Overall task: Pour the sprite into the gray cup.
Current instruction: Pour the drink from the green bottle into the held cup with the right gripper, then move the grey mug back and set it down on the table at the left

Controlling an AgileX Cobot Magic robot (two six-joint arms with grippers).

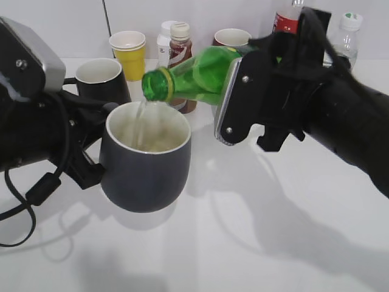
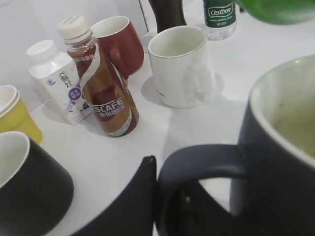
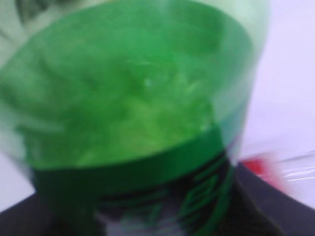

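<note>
My right gripper [image 1: 234, 100] is shut on the sprite [image 1: 197, 76], a green bottle without a cap, tipped on its side with its mouth over the gray cup [image 1: 146, 167]. A thin clear stream runs from the mouth into the cup, which holds some liquid. My left gripper [image 1: 91, 158] is shut on the gray cup's loop handle [image 2: 197, 169] and holds the cup above the white table. The left wrist view shows the cup's rim [image 2: 275, 93] and one black finger [image 2: 142, 196] against the handle. The sprite [image 3: 138, 113] fills the blurred right wrist view.
Behind stand a black mug [image 1: 100, 79], a yellow paper cup [image 1: 129, 53], a white carton [image 2: 56, 78], a Nescafe bottle [image 2: 106, 93], a red mug [image 2: 118, 44], a white mug [image 2: 182, 66], a cola bottle [image 1: 285, 18] and a clear water bottle [image 1: 346, 33].
</note>
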